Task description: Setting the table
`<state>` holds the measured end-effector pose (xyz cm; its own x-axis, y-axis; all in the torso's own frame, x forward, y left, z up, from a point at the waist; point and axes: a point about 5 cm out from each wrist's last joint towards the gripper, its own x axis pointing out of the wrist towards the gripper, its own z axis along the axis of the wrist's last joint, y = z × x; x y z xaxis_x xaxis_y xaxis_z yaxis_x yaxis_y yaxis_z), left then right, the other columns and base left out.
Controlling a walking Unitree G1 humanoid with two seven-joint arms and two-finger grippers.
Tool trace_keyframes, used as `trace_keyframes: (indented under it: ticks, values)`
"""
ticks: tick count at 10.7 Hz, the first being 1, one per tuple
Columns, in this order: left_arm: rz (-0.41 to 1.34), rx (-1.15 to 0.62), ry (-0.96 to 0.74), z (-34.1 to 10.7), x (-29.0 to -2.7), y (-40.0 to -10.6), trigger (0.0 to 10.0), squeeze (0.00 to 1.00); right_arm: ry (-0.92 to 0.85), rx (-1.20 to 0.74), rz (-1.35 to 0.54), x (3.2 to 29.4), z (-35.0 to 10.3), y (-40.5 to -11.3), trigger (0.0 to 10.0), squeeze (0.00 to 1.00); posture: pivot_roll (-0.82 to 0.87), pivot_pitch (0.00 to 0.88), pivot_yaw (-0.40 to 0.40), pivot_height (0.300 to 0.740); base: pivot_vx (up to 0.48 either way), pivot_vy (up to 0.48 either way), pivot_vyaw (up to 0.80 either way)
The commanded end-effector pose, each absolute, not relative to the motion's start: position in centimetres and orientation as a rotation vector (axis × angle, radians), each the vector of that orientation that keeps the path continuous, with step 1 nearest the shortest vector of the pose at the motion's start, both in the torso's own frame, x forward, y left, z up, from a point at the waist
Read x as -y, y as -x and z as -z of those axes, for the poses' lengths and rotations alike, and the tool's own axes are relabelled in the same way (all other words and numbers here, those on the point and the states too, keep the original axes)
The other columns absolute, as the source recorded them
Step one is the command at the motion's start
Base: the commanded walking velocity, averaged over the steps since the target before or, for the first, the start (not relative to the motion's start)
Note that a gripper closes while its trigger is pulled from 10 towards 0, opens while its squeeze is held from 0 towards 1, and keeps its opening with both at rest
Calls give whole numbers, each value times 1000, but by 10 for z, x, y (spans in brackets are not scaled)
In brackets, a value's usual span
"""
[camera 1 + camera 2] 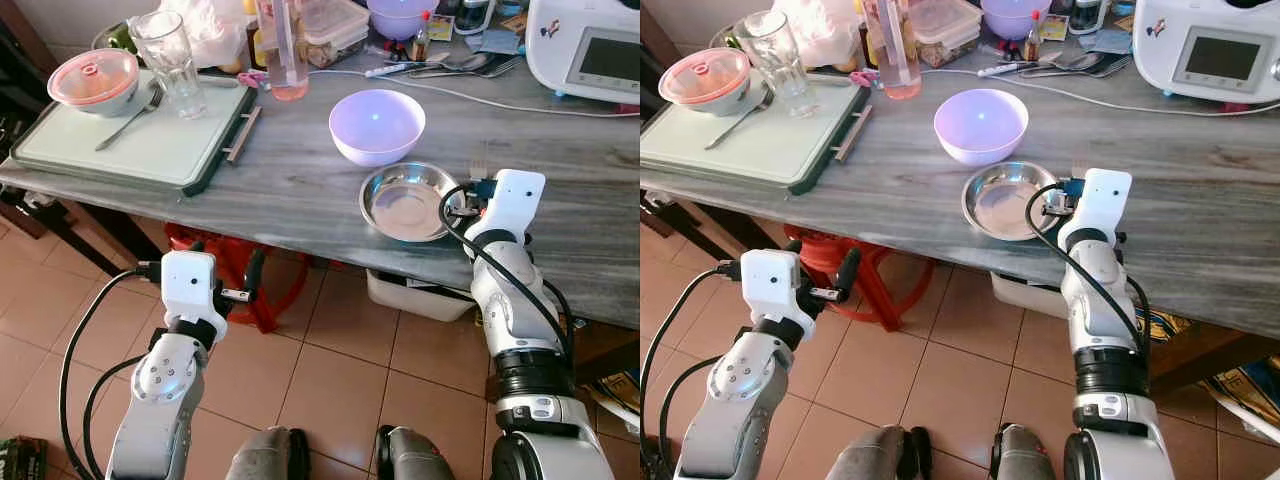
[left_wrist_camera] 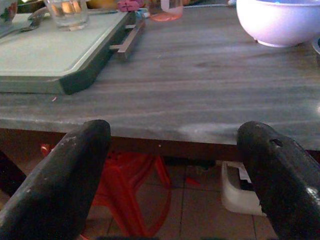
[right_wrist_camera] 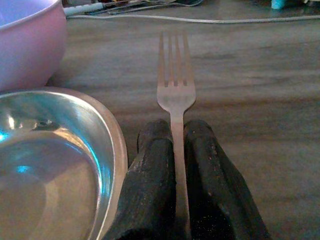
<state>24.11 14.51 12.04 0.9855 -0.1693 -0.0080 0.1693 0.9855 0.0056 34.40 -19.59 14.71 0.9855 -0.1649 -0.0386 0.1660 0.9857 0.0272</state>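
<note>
Eye views: a grey wood-grain table (image 1: 300,180) stood over a tiled floor (image 1: 330,370); the steel plate (image 1: 408,202) lay just before the lilac bowl (image 1: 377,125).

Left wrist view: the left gripper (image 2: 175,170) was spread wide in front of the table edge, holding nothing.

Right wrist view: the right gripper (image 3: 179,131) pinched the fork (image 3: 174,80) beside the plate, its handle visible between the fingers.

Bare tabletop (image 1: 300,180) lies open between tray (image 1: 130,150) and bowl (image 1: 377,126).
</note>
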Motion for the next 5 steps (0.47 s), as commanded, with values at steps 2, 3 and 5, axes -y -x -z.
trace_keyframes:
  ticks: [2, 3, 5]
  values:
    - [159, -15, -18, -120, -150, -238, 10000, 0, -39, -79, 174, 197, -137, -342, 0, 0, 98, 209, 125, 740, 0, 0, 0]
    - [159, -15, -18, -120, -150, -238, 10000, 0, -39, -79, 174, 197, -137, -342, 0, 0, 98, 209, 125, 740, 0, 0, 0]
    - [159, -15, -18, -120, -150, -238, 10000, 0, -39, -79, 174, 197, -137, -342, 0, 0, 98, 209, 125, 740, 0, 0, 0]
